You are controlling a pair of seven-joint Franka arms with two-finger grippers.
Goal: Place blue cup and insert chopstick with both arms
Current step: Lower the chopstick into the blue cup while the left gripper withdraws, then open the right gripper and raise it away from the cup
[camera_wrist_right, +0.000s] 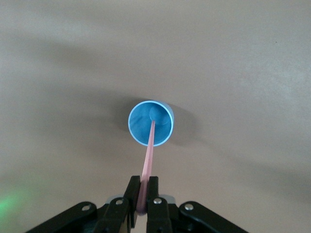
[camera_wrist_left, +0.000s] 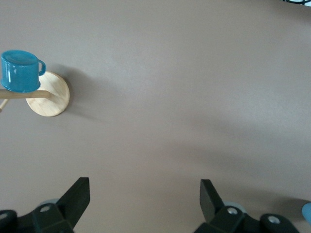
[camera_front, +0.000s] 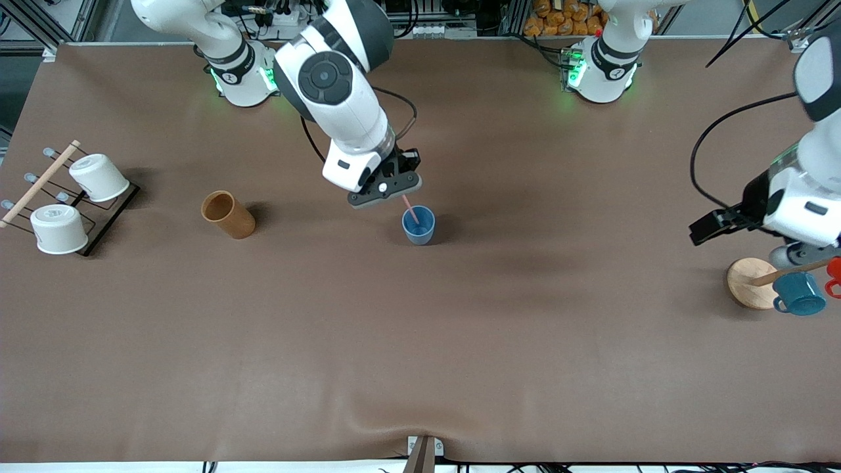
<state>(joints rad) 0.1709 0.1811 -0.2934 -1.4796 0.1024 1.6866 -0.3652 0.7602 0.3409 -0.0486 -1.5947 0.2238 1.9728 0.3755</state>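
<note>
The blue cup (camera_front: 418, 225) stands upright near the middle of the table; it also shows in the right wrist view (camera_wrist_right: 151, 123). My right gripper (camera_front: 392, 191) hangs over the cup and is shut on the pale-pink chopstick (camera_front: 410, 209). In the right wrist view the chopstick (camera_wrist_right: 148, 153) runs from my right gripper (camera_wrist_right: 144, 187) down into the cup, its tip inside the rim. My left gripper (camera_front: 706, 230) is open and empty, in the air at the left arm's end of the table; in the left wrist view it (camera_wrist_left: 145, 191) is over bare table.
A teal mug (camera_front: 799, 293) hangs on a wooden stand with a round base (camera_front: 749, 282) under the left arm. A brown cup (camera_front: 227, 214) stands upright toward the right arm's end. A black rack (camera_front: 108, 217) there holds two white cups (camera_front: 98, 177).
</note>
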